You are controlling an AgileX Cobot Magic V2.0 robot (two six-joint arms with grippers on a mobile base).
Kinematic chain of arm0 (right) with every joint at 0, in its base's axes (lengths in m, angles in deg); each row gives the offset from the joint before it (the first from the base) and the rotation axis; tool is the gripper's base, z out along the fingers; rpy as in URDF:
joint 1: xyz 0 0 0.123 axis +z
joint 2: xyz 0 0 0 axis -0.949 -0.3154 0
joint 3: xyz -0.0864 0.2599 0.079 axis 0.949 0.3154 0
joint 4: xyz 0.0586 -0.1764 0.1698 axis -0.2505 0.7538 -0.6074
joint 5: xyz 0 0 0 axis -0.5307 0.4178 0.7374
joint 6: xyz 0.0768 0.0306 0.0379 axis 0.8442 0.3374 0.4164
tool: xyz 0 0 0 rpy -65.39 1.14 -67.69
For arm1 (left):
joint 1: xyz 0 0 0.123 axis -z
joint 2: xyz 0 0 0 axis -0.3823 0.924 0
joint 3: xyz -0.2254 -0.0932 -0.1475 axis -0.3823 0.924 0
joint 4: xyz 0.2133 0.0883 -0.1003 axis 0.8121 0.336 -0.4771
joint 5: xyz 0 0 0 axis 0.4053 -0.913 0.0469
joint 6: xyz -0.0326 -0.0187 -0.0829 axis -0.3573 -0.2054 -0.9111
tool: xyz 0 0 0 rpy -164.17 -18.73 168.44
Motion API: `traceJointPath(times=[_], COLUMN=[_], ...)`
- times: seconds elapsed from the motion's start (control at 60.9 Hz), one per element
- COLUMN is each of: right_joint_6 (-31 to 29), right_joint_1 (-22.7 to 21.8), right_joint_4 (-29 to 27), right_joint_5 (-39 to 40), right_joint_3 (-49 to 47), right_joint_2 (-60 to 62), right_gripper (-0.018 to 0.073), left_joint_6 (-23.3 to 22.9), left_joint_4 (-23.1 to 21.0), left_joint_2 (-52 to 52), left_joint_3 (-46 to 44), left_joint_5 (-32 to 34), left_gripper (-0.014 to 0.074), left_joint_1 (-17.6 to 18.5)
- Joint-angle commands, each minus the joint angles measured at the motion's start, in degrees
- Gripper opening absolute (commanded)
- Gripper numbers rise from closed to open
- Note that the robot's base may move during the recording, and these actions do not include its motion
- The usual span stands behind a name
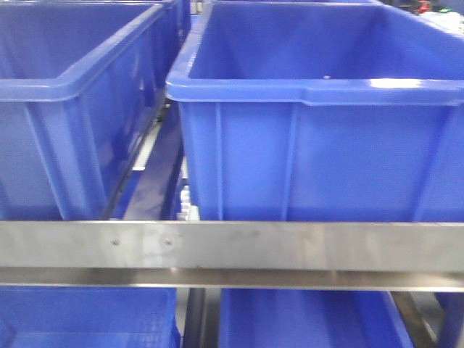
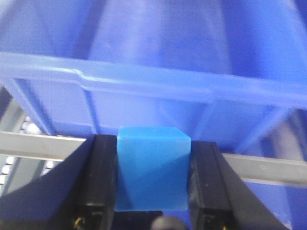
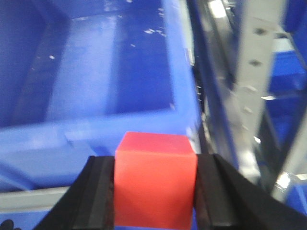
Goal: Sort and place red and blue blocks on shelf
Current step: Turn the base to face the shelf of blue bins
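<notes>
The left jaws are clamped on the blue block (image 2: pixel 151 167), one black finger (image 2: pixel 103 177) against each side face. In the left wrist view the block sits low, in front of a blue crate (image 2: pixel 153 96), and hides part of the front rail (image 2: pixel 38 143) of the shelf (image 2: pixel 268 168). White rollers (image 2: pixel 29 128) show at the far left.

The right jaws grip the red block (image 3: pixel 156 184) the same way (both side faces squarely pinched), just before the near rim of a second crate (image 3: pixel 96 72) whose inner floor shows. A grey upright (image 3: pixel 254 72) stands to the right.

In the front view, a left crate (image 1: pixel 72 109) and a right crate (image 1: pixel 319 145) stand side by side behind the screwed rail.
</notes>
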Motion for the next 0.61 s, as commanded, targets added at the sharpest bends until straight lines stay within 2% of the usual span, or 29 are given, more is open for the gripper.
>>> traceJointPath(times=[0.0,0.591], right_joint_6=[-0.2,-0.2], right_joint_1=[-0.3,-0.3], right_joint_4=[0.5,0.5], right_joint_5=[5.0,5.0], right_joint_3=[-1.7,-1.7], right_joint_2=[-0.1,-0.1], right_gripper=[0.0057,0.0057], left_joint_6=[-0.1,-0.1], left_joint_4=[0.6,0.6], left_joint_2=[0.5,0.5], left_joint_3=[-1.7,-1.7], left_joint_5=[4.4,4.4], left_gripper=[0.0134,0.0134], left_joint_1=[0.1,0.1])
